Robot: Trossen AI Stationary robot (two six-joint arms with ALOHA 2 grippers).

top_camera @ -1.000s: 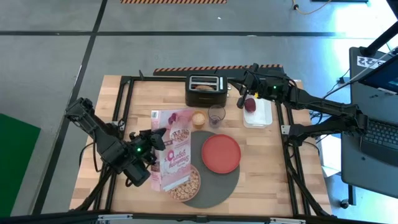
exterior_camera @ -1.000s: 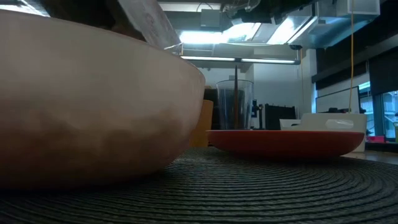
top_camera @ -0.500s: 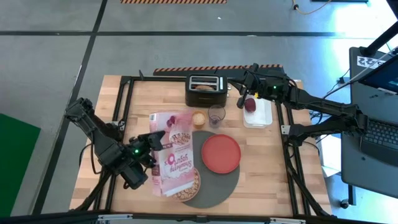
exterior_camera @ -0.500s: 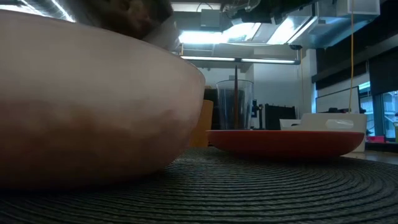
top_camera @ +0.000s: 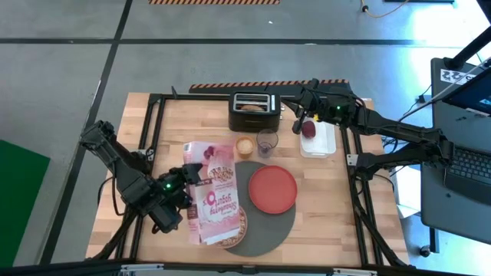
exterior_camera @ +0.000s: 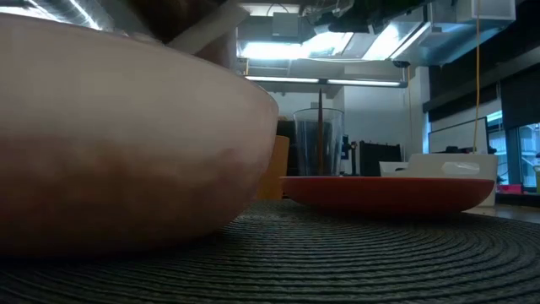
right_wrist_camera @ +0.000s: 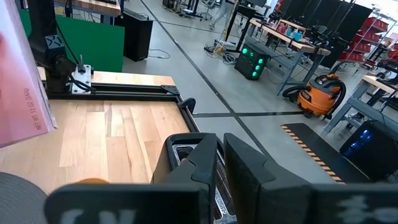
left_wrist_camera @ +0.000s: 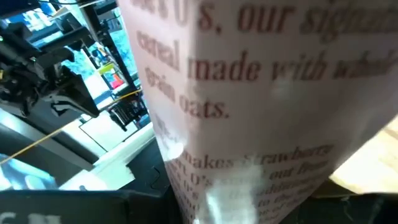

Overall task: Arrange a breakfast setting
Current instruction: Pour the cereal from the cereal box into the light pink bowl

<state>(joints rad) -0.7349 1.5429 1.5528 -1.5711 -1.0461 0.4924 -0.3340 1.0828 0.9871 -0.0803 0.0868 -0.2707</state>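
The left gripper (top_camera: 186, 195) clamps a pink cereal box (top_camera: 211, 192) tipped over the pale round bowl (top_camera: 230, 228) on the dark-grey mat (top_camera: 268, 226). Legible print: "cereal made with", "oats". Red plate (top_camera: 272, 189) lies beside it. The right gripper (top_camera: 298, 121), closed and empty, hovers near the toaster (top_camera: 252, 111).

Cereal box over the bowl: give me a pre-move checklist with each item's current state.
1. Left gripper shut on the cereal box: ok.
2. Box is held tipped above the bowl, covering most of it: ok.
3. Bowl sits on the mat: ok.
4. Cereal level in the bowl: cannot tell, box hides it.
5. Red plate clear of the box: ok.
6. Right gripper parked by the toaster, shut: ok.
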